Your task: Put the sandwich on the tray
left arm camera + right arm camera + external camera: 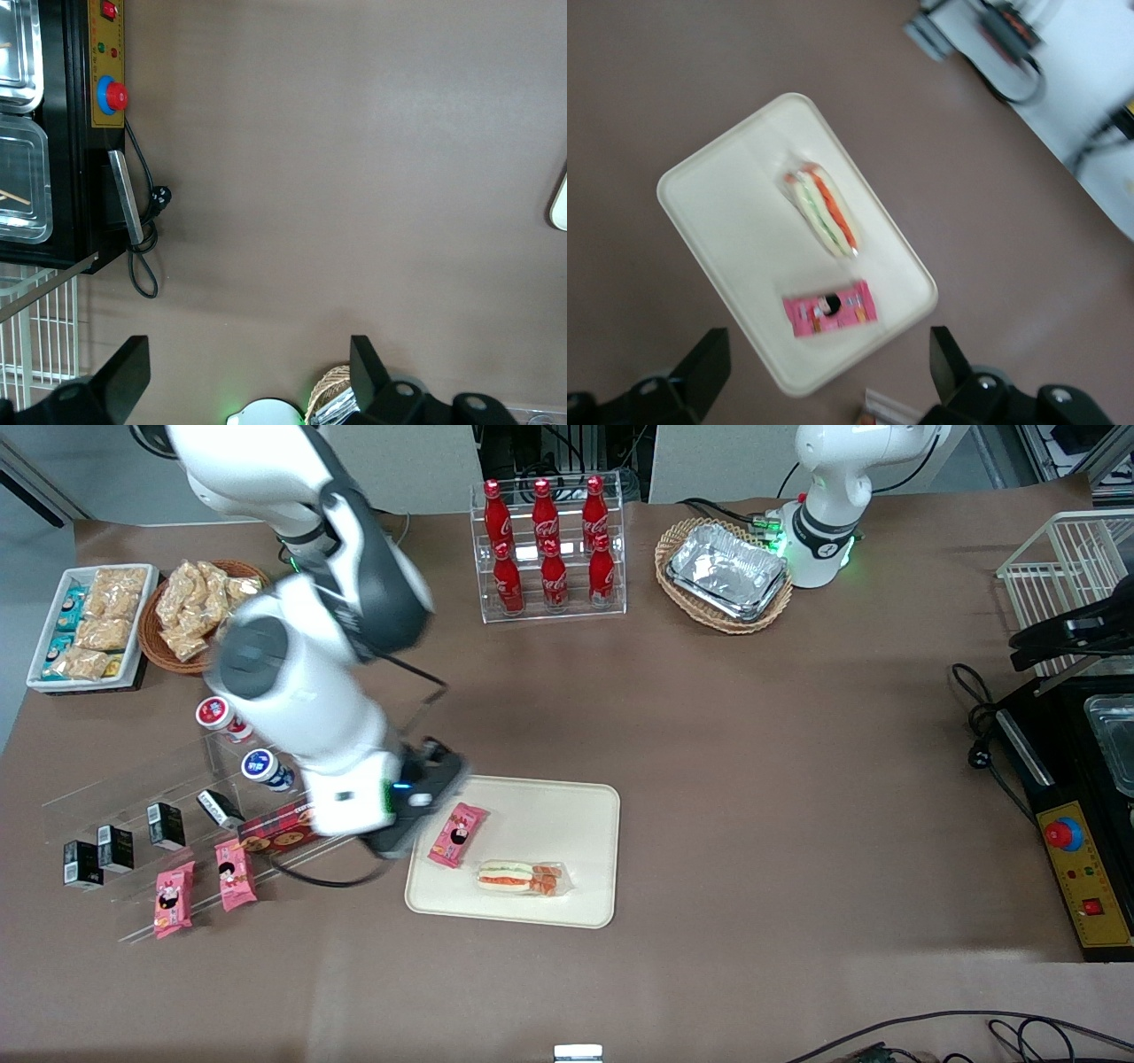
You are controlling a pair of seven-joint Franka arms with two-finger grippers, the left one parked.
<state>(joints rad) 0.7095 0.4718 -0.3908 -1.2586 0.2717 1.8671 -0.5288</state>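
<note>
We find the right arm's black two-finger hand (pixel 416 810) raised above the brown bench (pixel 753 779), over the edge of the tray that faces the working arm's end; its fingers (pixel 709 367) stand wide apart in the wrist view and hold nothing.

Below it lies the large flat cream-beige rectangular tray with rounded corners and a low rim (pixel 567 815); on the tray, close to the hand, rests a pink snack packet with a dark round face printed on it (pixel 458 834), lying flat and slightly askew; just beside that, nearer to the front camera, lies the small oblong sandwich in clear plastic wrap (pixel 518 877), white bread with orange-red and green filling, flat on the tray floor (pixel 735 221) near the rim and apart from the packet (pixel 829 308).

Toward the working arm's end stands a clear stepped acrylic rack (pixel 177 815) carrying small black boxes (pixel 115 849), two more pink packets (pixel 204 886) and a red biscuit box (pixel 279 831); farther from the front camera we see a clear rack of red cola bottles (pixel 549 549) and a wicker basket holding silver foil trays (pixel 725 574).
</note>
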